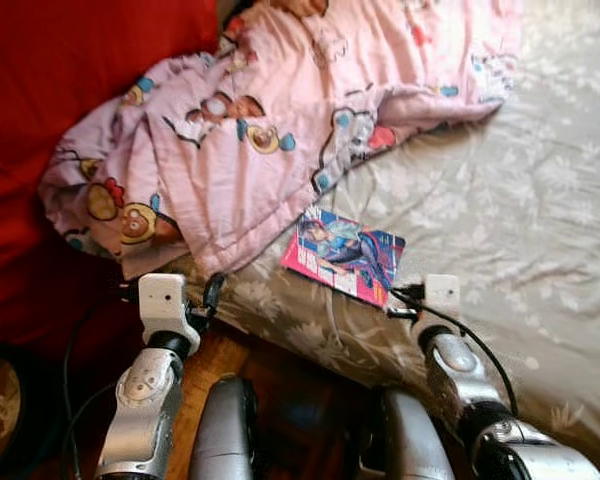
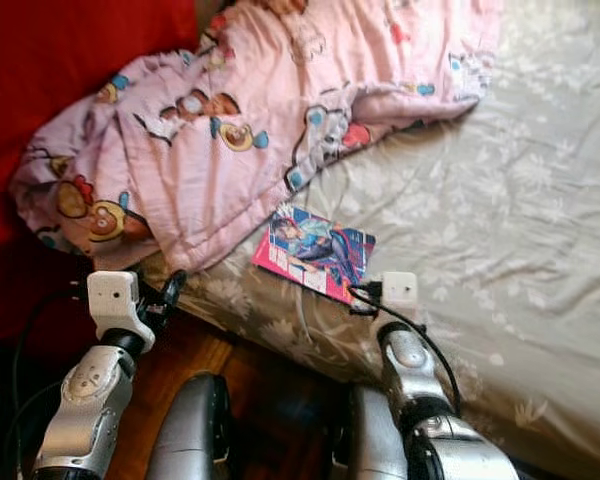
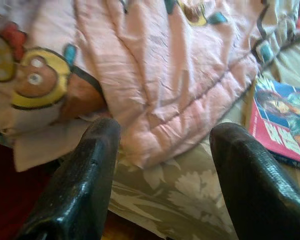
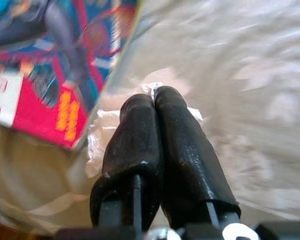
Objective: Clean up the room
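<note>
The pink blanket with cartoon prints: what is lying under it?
The pink blanket lies bunched on the grey flowered bed sheet, and its left part hangs over the bed edge. Its lower edge lies just beside the magazine. Whatever is beneath the folds is covered.

Bed [image 1: 520,200] in pale floral sheet, with crumpled pink cartoon blanket [image 1: 270,130] and magazine [image 1: 345,255].
</note>
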